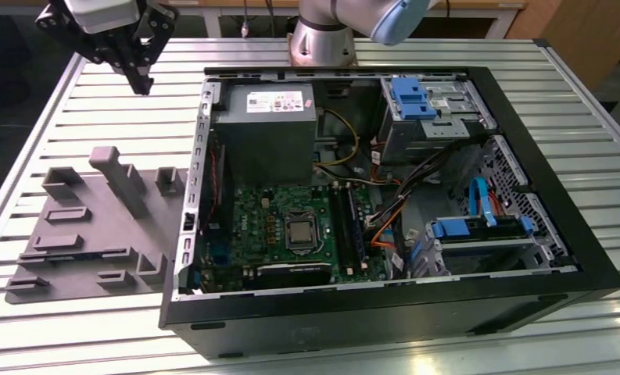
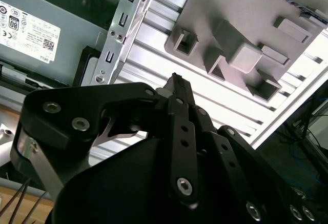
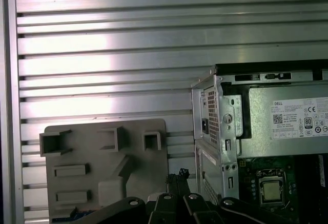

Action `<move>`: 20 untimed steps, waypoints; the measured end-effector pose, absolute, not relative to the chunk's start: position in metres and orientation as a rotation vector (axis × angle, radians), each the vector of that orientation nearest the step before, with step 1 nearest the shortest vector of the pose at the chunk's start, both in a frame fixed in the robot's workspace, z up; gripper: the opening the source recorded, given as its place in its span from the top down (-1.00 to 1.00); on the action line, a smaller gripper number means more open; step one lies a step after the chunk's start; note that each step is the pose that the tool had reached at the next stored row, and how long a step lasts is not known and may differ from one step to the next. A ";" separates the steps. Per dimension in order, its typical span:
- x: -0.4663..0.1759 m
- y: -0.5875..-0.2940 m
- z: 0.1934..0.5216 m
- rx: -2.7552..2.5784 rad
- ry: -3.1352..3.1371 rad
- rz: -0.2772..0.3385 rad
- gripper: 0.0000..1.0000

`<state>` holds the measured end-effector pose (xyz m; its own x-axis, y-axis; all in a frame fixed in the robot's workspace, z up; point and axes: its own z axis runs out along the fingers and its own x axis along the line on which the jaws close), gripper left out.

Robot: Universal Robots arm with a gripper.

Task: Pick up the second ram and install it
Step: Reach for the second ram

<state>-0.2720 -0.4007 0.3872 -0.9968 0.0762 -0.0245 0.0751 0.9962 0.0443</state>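
The gripper (image 1: pixel 140 84) hung high above the table (image 1: pixel 101 125), fingers pressed together on nothing. The second ram (image 3: pixel 64 215) seemed to be that bluish sliver at the grey holder's (image 3: pixel 102 157) edge, though I couldn't be sure. I'd judge it light, stiff, thin and fragile: pinch across its flat faces near the middle, clear of the contacts.

Log one white rectangular paper label (image 1: pixel 273 100) on the upward face of the grey metal power-supply box (image 1: pixel 263 148), which sits inside the open black computer case (image 1: pixel 560 234) in the exterior view. You cannot make out its print there. In both wrist views that label (image 3: pixel 300 119) (image 2: pixel 28 25) carries a short dark wordmark, rows of fine print, a small boxed mark and barcode squares. Only the wordmark, DELL, and the boxed 80 are plain enough for you to copy down reliably.
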 end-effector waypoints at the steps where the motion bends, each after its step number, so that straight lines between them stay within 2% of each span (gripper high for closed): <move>1: -0.272 -0.401 0.387 0.118 3.112 0.067 0.79; 20: -0.280 -0.401 0.386 0.118 3.112 0.067 0.79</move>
<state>-0.2798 -0.4011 0.3864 -0.9968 0.0761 -0.0245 0.0750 0.9962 0.0442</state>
